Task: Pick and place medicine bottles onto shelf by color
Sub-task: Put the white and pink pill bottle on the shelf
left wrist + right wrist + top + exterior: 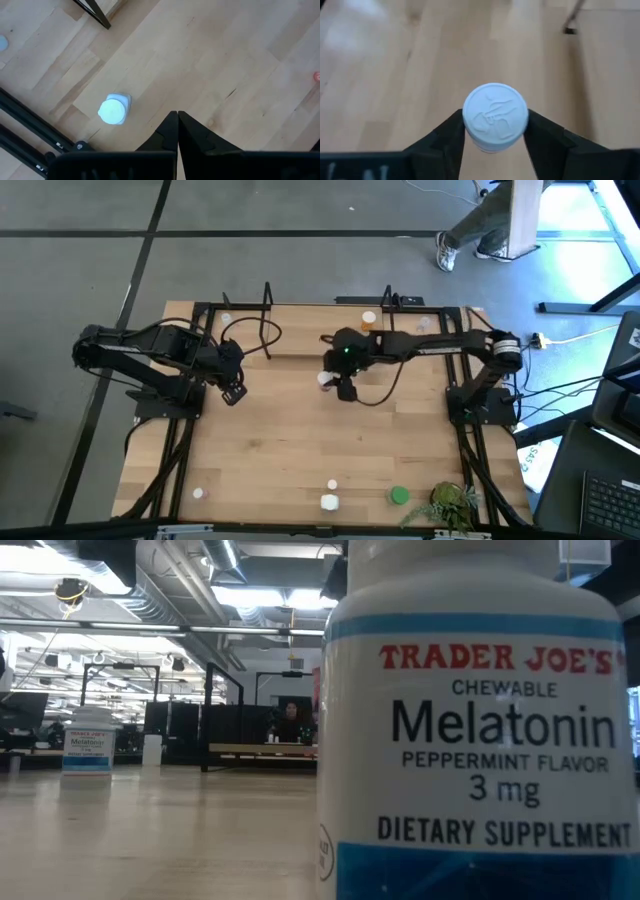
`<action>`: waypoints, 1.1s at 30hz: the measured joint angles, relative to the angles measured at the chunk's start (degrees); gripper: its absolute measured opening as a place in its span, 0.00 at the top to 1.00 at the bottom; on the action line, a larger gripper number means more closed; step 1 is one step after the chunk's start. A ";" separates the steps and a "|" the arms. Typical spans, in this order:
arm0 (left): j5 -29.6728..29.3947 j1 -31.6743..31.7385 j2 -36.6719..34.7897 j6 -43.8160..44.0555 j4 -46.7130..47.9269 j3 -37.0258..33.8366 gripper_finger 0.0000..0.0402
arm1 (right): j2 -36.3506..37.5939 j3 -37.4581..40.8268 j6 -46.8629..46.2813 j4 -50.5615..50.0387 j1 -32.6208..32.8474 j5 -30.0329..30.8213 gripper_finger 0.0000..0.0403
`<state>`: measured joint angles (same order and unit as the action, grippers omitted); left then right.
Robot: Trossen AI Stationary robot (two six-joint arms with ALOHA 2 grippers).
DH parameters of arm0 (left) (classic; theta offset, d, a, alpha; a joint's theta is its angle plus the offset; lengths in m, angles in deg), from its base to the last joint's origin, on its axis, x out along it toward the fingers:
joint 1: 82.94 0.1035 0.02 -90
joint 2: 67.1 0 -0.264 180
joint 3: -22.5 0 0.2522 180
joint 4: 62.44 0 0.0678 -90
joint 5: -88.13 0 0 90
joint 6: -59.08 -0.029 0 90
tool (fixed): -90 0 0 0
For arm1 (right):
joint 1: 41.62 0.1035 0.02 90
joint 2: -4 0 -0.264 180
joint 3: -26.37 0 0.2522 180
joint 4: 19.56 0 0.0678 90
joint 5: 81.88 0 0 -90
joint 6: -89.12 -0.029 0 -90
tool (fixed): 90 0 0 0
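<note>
Pick step in hand: right gripper (495, 135) clamps a white-capped bottle (495, 117) just in front of the shelf (300, 340); left gripper (177, 130) clenched, empty, idle near the shelf's left end; next move likely calls for lifting onto the matching board.

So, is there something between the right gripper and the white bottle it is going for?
Nothing visible. In the right wrist view the white bottle sits directly between the right gripper's fingers, which are against its sides, with only bare table around it.
</note>
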<state>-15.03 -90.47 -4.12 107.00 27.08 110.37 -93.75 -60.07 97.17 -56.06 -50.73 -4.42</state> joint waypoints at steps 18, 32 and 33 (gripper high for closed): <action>-2.70 0.00 0.00 -0.45 -2.35 0.00 1.00 | 3.82 -0.02 1.55 3.07 -16.52 5.58 0.56; -2.70 0.00 0.00 -0.44 -2.54 0.00 1.00 | -1.53 0.02 -0.25 5.27 -20.23 13.24 0.56; -2.70 0.00 0.00 -0.44 -2.54 0.00 1.00 | -1.75 0.02 -0.23 5.46 -20.25 14.14 0.56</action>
<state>-17.73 -90.47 -4.12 106.56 24.55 110.37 -95.50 -60.05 96.94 -50.60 -70.99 9.71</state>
